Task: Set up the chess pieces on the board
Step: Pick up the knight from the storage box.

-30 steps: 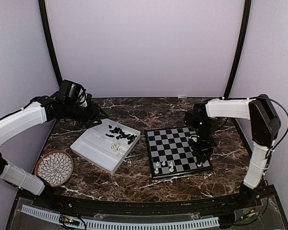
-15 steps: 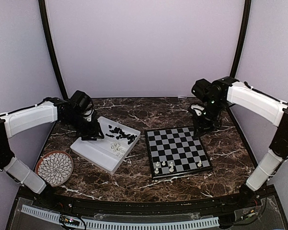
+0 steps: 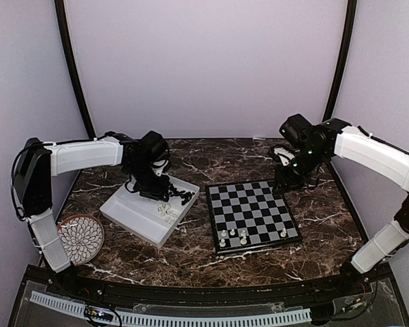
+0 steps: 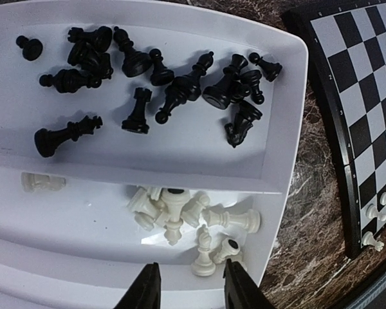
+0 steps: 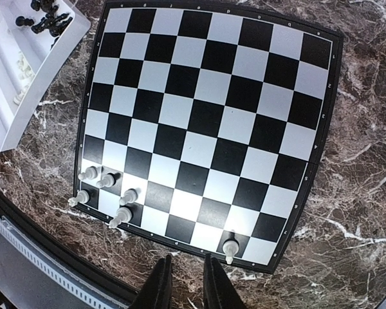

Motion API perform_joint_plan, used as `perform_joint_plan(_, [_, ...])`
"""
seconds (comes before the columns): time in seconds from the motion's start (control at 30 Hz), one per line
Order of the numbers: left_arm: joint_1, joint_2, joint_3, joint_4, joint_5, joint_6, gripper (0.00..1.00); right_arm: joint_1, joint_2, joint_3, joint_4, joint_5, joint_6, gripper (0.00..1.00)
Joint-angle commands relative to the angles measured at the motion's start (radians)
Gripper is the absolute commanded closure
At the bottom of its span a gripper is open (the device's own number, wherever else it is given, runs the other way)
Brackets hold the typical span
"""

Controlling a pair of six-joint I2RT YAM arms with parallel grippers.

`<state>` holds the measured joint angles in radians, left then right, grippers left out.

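The board (image 3: 252,214) lies right of centre, with several white chess pieces (image 3: 233,236) near its front left corner and one white piece (image 3: 283,233) at the front right. Loose black pieces (image 4: 174,90) and white pieces (image 4: 180,215) lie in separate compartments of the white tray (image 3: 133,214). My left gripper (image 3: 155,187) hovers over the tray. Its jaws (image 4: 192,286) are open above the white heap, holding nothing. My right gripper (image 3: 286,178) hangs above the board's far right corner. Its fingers (image 5: 159,286) stand a narrow gap apart with nothing between them, looking down on the board (image 5: 206,122).
A round patterned plate (image 3: 78,238) sits at the front left, beside the tray. The table top is dark marble, bare in front of the board. Purple walls and two dark posts close in the back and sides.
My left arm came down over the tray toward the pieces, its jaws narrowing. My right arm rose from the board's front right corner, leaving a white piece there.
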<state>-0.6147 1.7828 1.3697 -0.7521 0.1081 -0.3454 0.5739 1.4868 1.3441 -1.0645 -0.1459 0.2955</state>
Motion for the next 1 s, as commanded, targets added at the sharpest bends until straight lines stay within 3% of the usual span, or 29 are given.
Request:
perform_joint_plan(0.0, [-0.025,0.065,0.057,-0.087,-0.075,-0.01,0.64,-0.003,-0.031,-0.021,0.042,-0.011,-0.014,0.81])
perform_joint_plan(0.13, [-0.026,0.084,0.054,-0.095,-0.142,-0.042,0.65,-0.002,-0.041,-0.039,0.042,-0.006,-0.023,0.81])
perform_joint_plan(0.37, [-0.018,0.107,0.065,-0.086,-0.257,0.047,0.64,-0.002,-0.044,-0.06,0.048,-0.011,-0.026,0.82])
perform_joint_plan(0.53, [0.064,0.112,0.082,-0.083,-0.304,0.021,0.59,-0.003,-0.046,-0.069,0.052,-0.014,-0.027,0.82])
perform_joint_plan(0.77, [0.128,0.17,0.154,-0.062,-0.303,0.112,0.6,-0.002,-0.059,-0.085,0.047,-0.011,-0.03,0.82])
perform_joint_plan(0.97, [0.175,0.205,0.173,-0.06,-0.192,0.231,0.63,-0.002,-0.082,-0.102,0.033,-0.001,-0.03,0.82])
